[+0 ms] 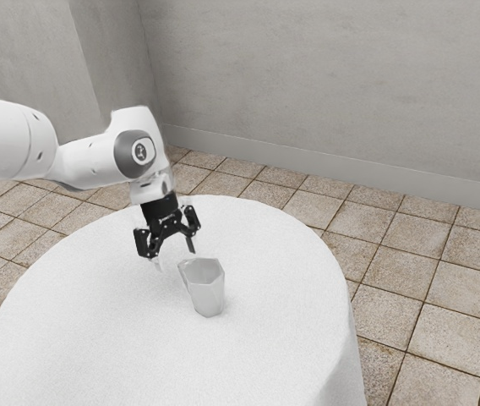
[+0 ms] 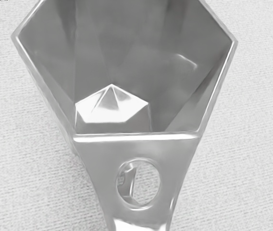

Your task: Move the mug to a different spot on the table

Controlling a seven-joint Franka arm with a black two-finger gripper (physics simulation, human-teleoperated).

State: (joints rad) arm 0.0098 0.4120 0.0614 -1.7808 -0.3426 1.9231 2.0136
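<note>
Mug (image 1: 203, 288) stood upright near the middle of the round, white-clothed bench (image 1: 96, 338), mouth open to the ceiling, nothing else near it. The hand (image 1: 169, 247) hung just above the rim and a little toward the exterior view's left of it. Its fingers were spread and pointed down, with nothing between them. One fingertip sat close by the near edge of the rim; contact could not be confirmed. The arm (image 1: 96, 161) reached in from the exterior view's left, wrist bent over so the hand faced the bench. The wrist view looked straight down into the faceted cup, with the handle (image 2: 137, 185) and its round hole on the side nearest the camera. Judged: the hand was placed over the handle side and left wide in order to drop one finger inside the wall and one outside, or to straddle the handle. The mug was not yet gripped or lifted, so the move to a new spot had not begun. The tapered, glossy walls looked likely to slip under a shallow pinch.
</note>
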